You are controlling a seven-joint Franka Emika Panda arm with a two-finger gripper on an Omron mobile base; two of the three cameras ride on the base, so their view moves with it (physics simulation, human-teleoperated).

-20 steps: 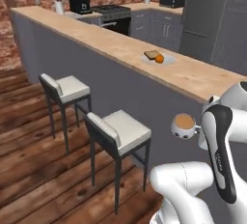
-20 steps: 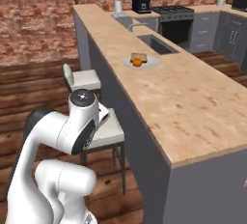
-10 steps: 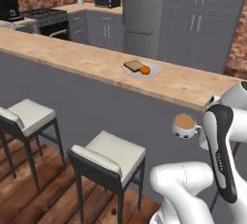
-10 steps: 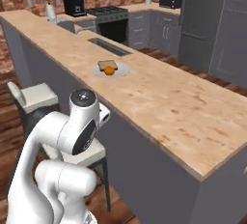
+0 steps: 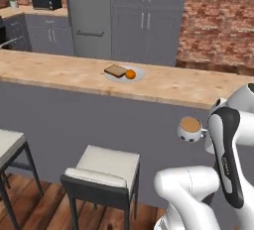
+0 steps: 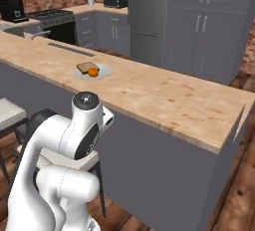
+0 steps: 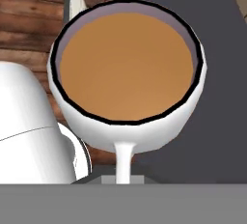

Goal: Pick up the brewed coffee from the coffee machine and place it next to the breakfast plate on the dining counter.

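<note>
As the base swings round to face the worktop, the tool carries the mug by its handle, below the front edge, well short of the plate.

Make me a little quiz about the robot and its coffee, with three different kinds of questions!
1. True or false: the mug already stands on the dining counter.
2. What lies on the breakfast plate? A) toast and an orange fruit B) a banana C) a fork
3. Fill in: the tool holds the mug by its ____.

Key: 1 false, it is held in the air below the countertop's edge; 2 A; 3 handle.
</note>
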